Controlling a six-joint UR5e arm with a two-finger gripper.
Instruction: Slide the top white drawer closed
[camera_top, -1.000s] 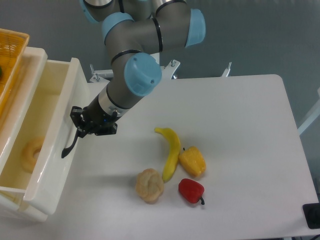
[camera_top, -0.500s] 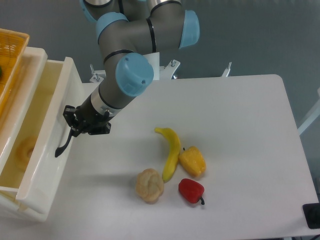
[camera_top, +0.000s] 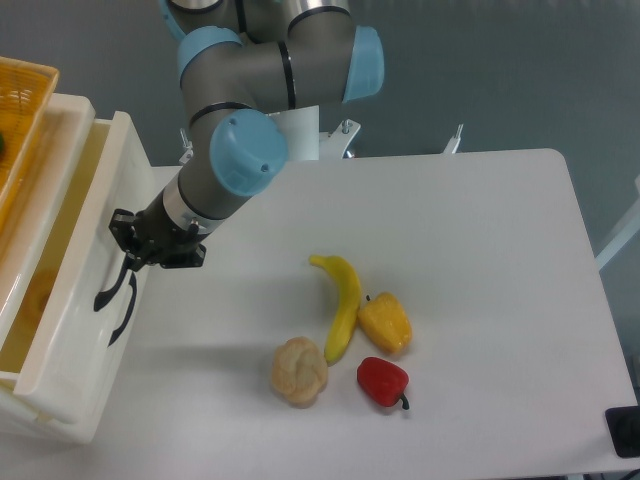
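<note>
While the arm reaches down-left from the top of frame, the gripper (camera_top: 130, 252) sits right at the front panel of the top white drawer (camera_top: 88, 300), at the upper end of its black curved handle (camera_top: 108, 290). Fingers are dark against a dark handle, so I can't tell whether the jaws are spread, closed, or clamped on the handle; contact with the panel looks likely but isn't resolvable. Drawer is at the left edge of the view, only partly pulled out: a narrow strip of its interior shows between the front panel and the cabinet body, yellowish inside, contents not readable. Second black handle (camera_top: 122, 318) shows just below and right of the first one on the same white front area; I can't separate the two drawer fronts cleanly from this angle. Orange-yellow basket (camera_top: 18, 120) sits on top of the cabinet at far upper left, cut off by the frame. On the white table (camera_top: 480, 250), well apart from the drawer: banana (camera_top: 342, 300) lying roughly vertical, yellow bell pepper (camera_top: 386, 322) touching its right side, red bell pepper (camera_top: 383, 381) just below the yellow one, and a round pale bread roll (camera_top: 299, 371) near the banana's lower tip. Dark object at the bottom-right corner, cropped, unidentifiable.
</note>
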